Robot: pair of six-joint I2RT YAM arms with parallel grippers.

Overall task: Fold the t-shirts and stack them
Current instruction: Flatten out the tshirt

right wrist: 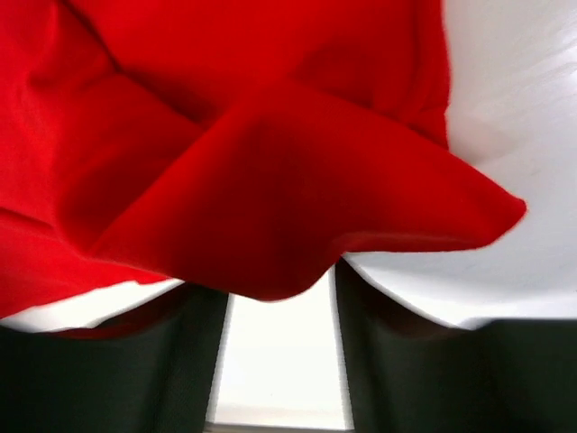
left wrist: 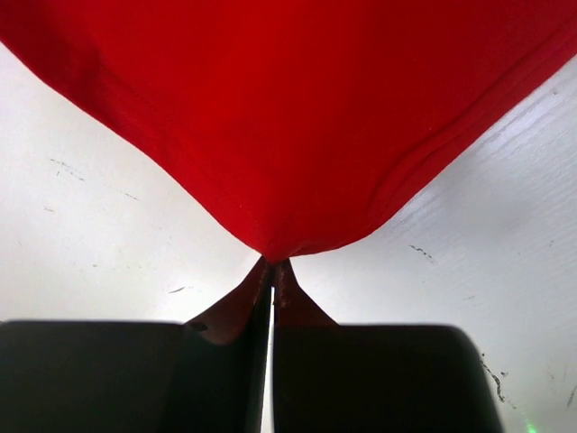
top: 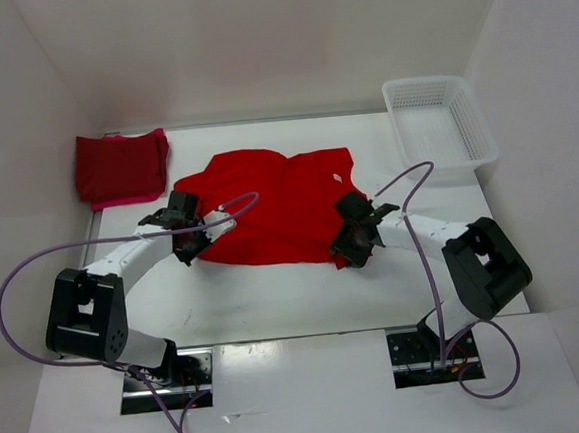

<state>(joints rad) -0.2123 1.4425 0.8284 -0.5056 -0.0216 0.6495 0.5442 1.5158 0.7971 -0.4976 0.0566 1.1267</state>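
A bright red t-shirt (top: pixel 278 202) lies spread and rumpled in the middle of the white table, with a small white tag (top: pixel 338 180) near its right side. My left gripper (top: pixel 187 255) is at the shirt's near left corner. In the left wrist view that gripper (left wrist: pixel 273 271) is shut, and the shirt's corner (left wrist: pixel 297 108) is drawn to a point between the tips. My right gripper (top: pixel 351 256) is at the near right corner. Its jaws (right wrist: pixel 281 298) stand apart, with a fold of the shirt (right wrist: pixel 270 180) draped over the tips. A folded dark maroon t-shirt (top: pixel 120 165) lies on a pinkish one (top: pixel 136 199) at the back left.
A white mesh basket (top: pixel 441 124) stands at the back right corner. White walls close in the table on the left, back and right. Both arms' cables loop over the near part of the table (top: pixel 276 298).
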